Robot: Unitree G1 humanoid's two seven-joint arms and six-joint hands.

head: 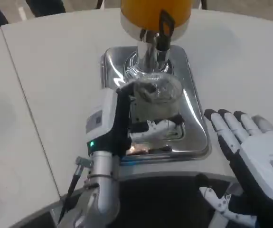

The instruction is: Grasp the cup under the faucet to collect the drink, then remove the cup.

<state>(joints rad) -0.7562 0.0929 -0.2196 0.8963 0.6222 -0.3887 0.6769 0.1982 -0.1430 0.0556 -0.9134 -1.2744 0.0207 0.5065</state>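
My left hand (119, 121) grips a clear plastic cup (156, 97), thumb wrapped across its front. The cup stands over the shiny chrome drip tray (193, 118), just below the black faucet lever (164, 29) of the orange drink dispenser (155, 12). It looks empty, with only reflections inside. My right hand (250, 152) hovers above the table to the right of the tray, fingers spread and holding nothing.
The dispenser's chrome stem (148, 59) rises at the back of the tray, right behind the cup. White table (46, 71) stretches to the left and far right. A seam (24, 104) runs down the table on the left.
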